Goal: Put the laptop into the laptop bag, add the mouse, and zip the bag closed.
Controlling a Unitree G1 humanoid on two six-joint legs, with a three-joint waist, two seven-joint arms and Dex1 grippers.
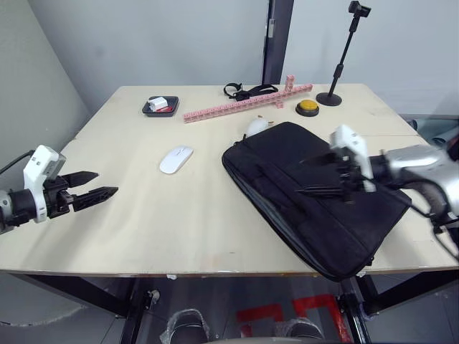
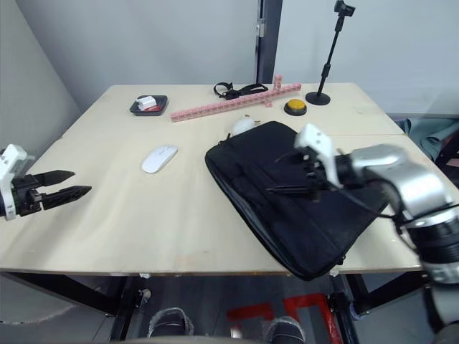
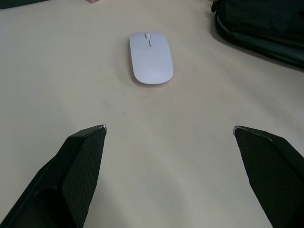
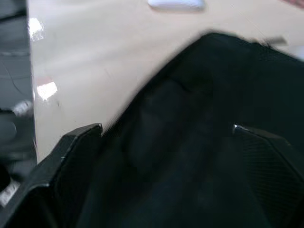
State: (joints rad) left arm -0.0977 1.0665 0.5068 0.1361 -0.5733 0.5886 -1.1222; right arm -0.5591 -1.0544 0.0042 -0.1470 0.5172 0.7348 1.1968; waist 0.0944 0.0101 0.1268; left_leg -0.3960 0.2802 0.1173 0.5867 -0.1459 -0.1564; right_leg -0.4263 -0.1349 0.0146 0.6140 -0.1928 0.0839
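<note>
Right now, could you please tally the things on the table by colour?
Black: 4 - laptop bag, tray, strap, camera stand
White: 3 - mouse, egg-shaped thing, small object in the tray
Pink: 1 - block row
Yellow: 1 - button
Total: 9

A pale wooden table (image 1: 179, 236) on black legs stands before a plain grey-white wall (image 1: 158, 36) split by a dark vertical post (image 1: 277, 39) rising behind the table's far edge, with grey floor and a red marking (image 1: 287, 315) below the table's near edge.
</note>
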